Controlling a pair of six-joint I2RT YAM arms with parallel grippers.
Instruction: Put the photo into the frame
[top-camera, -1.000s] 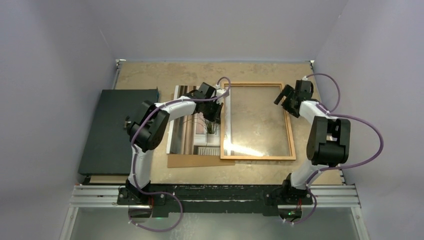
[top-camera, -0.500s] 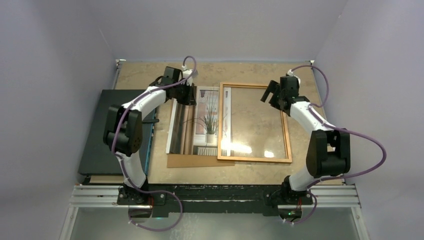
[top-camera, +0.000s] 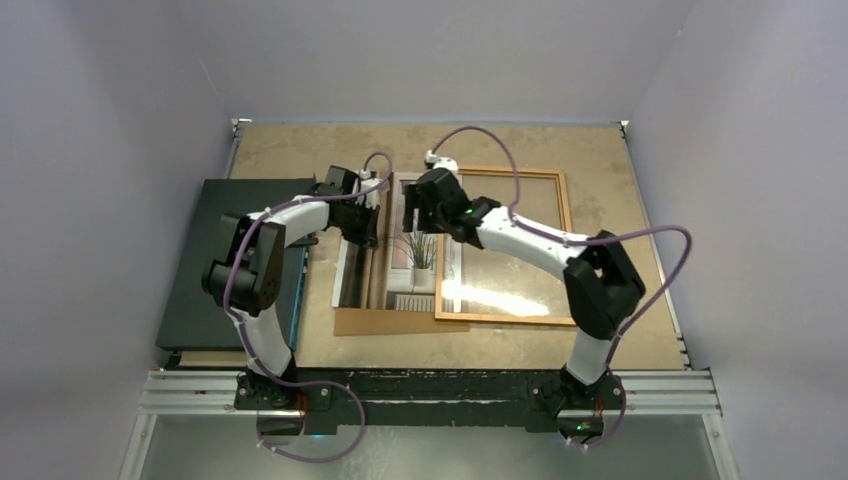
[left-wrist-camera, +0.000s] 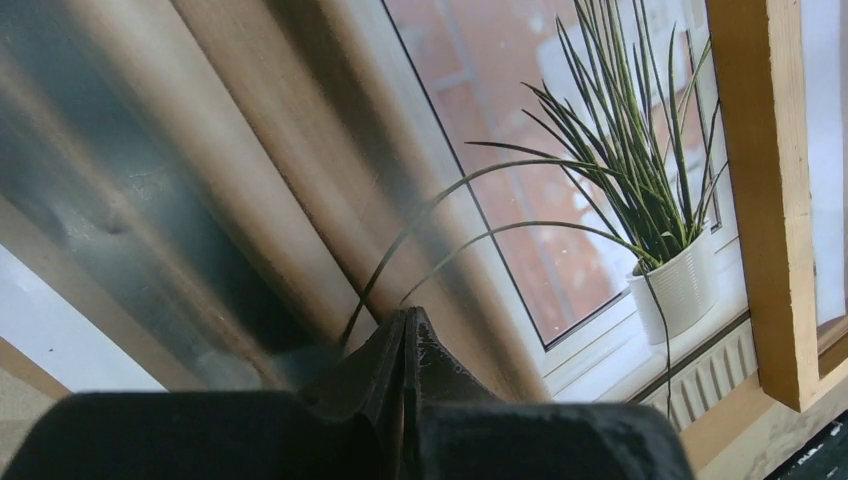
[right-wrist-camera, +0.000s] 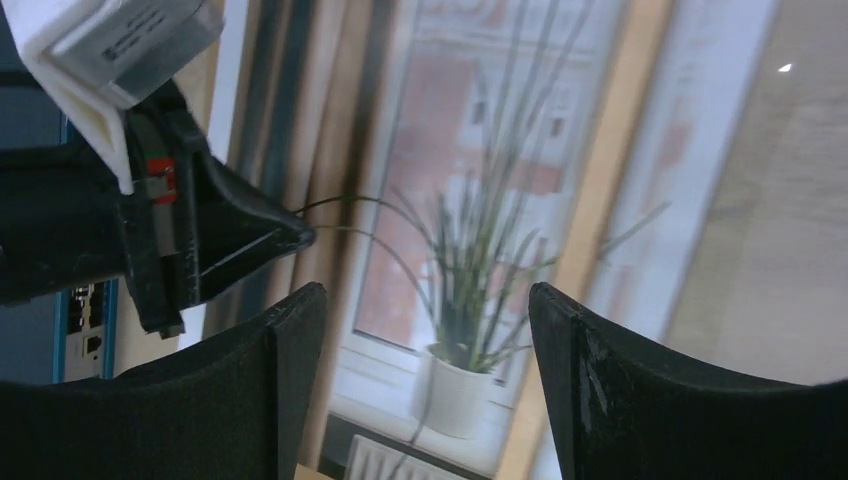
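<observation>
The photo (top-camera: 395, 250) lies flat on the table, showing a spiky potted plant by a window. The frame (top-camera: 570, 250) lies to its right, and its left bar overlaps the photo's right edge. My left gripper (top-camera: 366, 232) is shut, its tips down on or just above the photo's brown-striped left part (left-wrist-camera: 300, 200); its tip point (left-wrist-camera: 407, 318) holds nothing that I can see. My right gripper (top-camera: 418, 215) is open and empty above the plant in the print (right-wrist-camera: 450, 250), its midpoint (right-wrist-camera: 425, 320) near the white pot. The left gripper also shows in the right wrist view (right-wrist-camera: 240, 235). The frame bar crosses both wrist views (left-wrist-camera: 765, 200) (right-wrist-camera: 600, 200).
A plain brown backing board (top-camera: 390, 322) sticks out from under the photo's near edge. A dark flat box (top-camera: 235, 260) lies at the left, with a strip of bare table between it and the photo. Grey walls close in the table at the back and sides.
My right arm has swung left from the frame's far right corner to above the photo. My left gripper has moved left onto the photo's left part. The frame sits slightly further left.
</observation>
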